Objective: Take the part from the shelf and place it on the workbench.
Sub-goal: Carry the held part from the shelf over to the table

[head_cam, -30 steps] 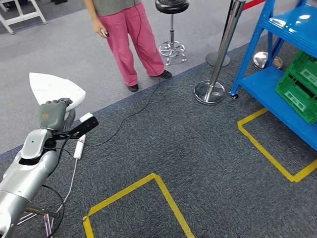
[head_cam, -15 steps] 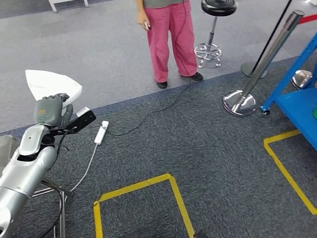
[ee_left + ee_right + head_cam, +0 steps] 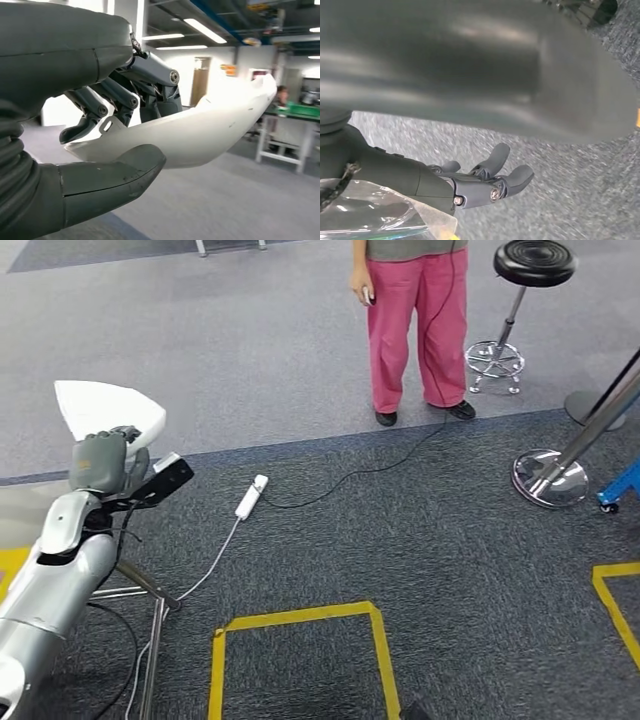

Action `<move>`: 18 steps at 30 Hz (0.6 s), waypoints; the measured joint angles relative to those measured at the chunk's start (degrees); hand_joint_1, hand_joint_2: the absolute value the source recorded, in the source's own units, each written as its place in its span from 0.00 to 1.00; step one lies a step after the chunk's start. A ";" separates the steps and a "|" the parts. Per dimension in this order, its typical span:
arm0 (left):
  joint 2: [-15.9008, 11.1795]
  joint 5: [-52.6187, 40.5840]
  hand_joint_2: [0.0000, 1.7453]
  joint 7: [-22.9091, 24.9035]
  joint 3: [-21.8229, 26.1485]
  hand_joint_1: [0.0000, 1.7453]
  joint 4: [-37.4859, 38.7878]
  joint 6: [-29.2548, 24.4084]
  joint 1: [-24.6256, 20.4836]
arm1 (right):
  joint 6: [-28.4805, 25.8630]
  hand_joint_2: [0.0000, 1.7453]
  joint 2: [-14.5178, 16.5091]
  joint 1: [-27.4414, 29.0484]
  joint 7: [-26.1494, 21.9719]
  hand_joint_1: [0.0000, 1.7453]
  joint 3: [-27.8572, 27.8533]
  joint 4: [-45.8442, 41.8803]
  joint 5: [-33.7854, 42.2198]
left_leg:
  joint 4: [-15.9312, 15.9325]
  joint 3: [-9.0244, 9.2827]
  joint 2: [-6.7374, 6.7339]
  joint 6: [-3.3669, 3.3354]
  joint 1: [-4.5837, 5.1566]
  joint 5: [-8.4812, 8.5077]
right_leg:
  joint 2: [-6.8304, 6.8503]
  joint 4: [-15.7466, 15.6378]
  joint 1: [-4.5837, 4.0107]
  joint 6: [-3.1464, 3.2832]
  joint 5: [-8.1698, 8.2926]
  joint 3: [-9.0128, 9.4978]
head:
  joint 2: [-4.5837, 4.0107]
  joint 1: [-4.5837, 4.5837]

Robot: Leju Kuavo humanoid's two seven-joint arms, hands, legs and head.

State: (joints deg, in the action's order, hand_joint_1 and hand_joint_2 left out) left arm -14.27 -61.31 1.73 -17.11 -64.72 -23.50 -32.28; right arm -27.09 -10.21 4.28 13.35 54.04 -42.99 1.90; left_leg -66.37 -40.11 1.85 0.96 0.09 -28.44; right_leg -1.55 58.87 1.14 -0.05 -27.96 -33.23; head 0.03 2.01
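Part (image 3: 109, 412), white and curved, sits in the grasp of the left hand (image 3: 102, 465) at the left of the head view, raised above the carpet on the silver left arm (image 3: 56, 570). Beyond it a white power strip (image 3: 251, 497) lies on the dark carpet with its cable running off toward a person in pink trousers (image 3: 417, 325), who stands at the edge of the lighter floor. A black stool (image 3: 528, 280) stands beside the person, and a chrome post base (image 3: 549, 478) rests on the carpet to the right. Yellow floor tape (image 3: 302, 618) marks a square outline near the bottom of the view.

From the left wrist view, the part (image 3: 196, 132) stretches away from the camera as a long white shell. The thick grey thumb (image 3: 113, 175) lies against one face and the darker fingers (image 3: 113, 102) press on the other, so the left hand (image 3: 109, 135) is clamped on it.

From the right wrist view, the right hand (image 3: 478, 182) hangs over grey carpet, its fingers loosely extended and apart with nothing between them.
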 joint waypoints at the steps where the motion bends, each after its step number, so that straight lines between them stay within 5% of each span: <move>1: 0.09 0.08 1.00 0.01 0.00 1.00 0.00 0.09 0.01 | -0.03 0.00 0.00 0.08 0.10 0.00 -0.13 0.00 -0.12 | -3.77 -1.88 -0.88 0.20 -0.14 -1.50 | 0.78 0.00 -0.12 0.14 -0.18 0.19 | 0.00 0.07; 3: 0.22 0.45 1.00 0.07 -0.01 1.00 0.00 0.35 0.29 | -0.07 0.00 0.00 0.21 0.34 0.00 -0.35 0.00 -0.41 | -7.92 -4.07 -1.40 0.34 -0.38 -2.18 | 2.19 0.00 -0.29 0.26 -0.55 0.52 | -0.01 0.09; 4: 0.27 0.75 1.00 0.10 0.00 1.00 0.00 0.50 0.38 | -0.08 0.00 0.01 0.23 0.43 0.00 -0.47 -0.01 -0.63 | -6.93 -3.64 -1.44 0.27 -0.44 -0.98 | 2.71 0.00 -0.35 0.24 -0.73 0.72 | -0.01 0.08; 7: 0.35 1.84 1.00 0.10 0.16 1.00 -0.03 0.80 0.38 | -0.09 0.00 0.16 0.17 0.20 0.00 -0.94 0.00 -1.16 | 3.70 1.88 -1.96 -0.62 -0.04 4.19 | 3.78 -0.08 -0.49 -0.01 -1.30 1.48 | 0.00 0.03; 9: 0.40 2.56 1.00 0.07 0.42 1.00 -0.13 1.06 0.27 | -0.12 0.00 0.36 0.07 -0.26 0.00 -1.44 0.01 -1.30 | 7.43 3.79 -2.39 -1.36 0.47 4.56 | 4.18 -0.22 -0.53 -0.42 -1.42 1.48 | 0.00 0.03; 12: 0.50 3.91 1.00 0.08 0.75 1.00 -0.61 1.97 0.37 | -0.10 0.00 0.67 0.15 -0.39 0.00 -2.23 -0.03 -1.51 | 8.68 4.36 -2.23 -2.06 0.51 4.36 | 4.15 -0.28 -0.48 -1.19 -1.71 1.39 | 0.00 -0.02; 14: 0.71 5.10 1.00 0.09 0.92 1.00 -1.07 2.73 0.35 | -0.01 0.00 0.81 0.26 -0.36 0.00 -2.77 -0.07 -1.64 | 9.55 5.04 -2.13 -2.52 0.20 4.46 | 2.91 3.04 -0.48 -1.55 -3.51 -0.32 | 0.01 -0.15; 16: 1.05 6.20 1.00 -0.10 0.99 1.00 -1.25 3.23 0.42 | 0.16 0.00 0.91 0.50 -0.58 0.00 -3.27 -0.03 -1.70 | 9.67 5.25 -2.01 -2.86 0.19 4.28 | 1.81 10.58 -0.45 -1.76 -6.55 -4.53 | 0.01 -0.27; 18: 1.36 6.87 1.00 -0.38 1.00 1.00 -1.28 3.45 0.86 | 0.41 0.00 0.92 0.87 -0.90 0.00 -3.71 0.06 -1.73 | 9.63 5.38 -1.70 -2.95 0.22 4.07 | 1.63 15.90 -0.42 -2.02 -7.41 -8.21 | -0.01 -0.32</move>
State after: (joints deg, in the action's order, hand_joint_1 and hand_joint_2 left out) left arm -12.91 -54.44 1.35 -16.11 -66.00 -20.05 -31.43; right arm -26.68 -9.29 5.16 12.45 50.33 -42.93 0.16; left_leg -56.74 -34.73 0.15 -1.98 0.31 -24.37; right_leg 0.08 74.76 0.72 -2.07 -35.37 -41.43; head 0.03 1.69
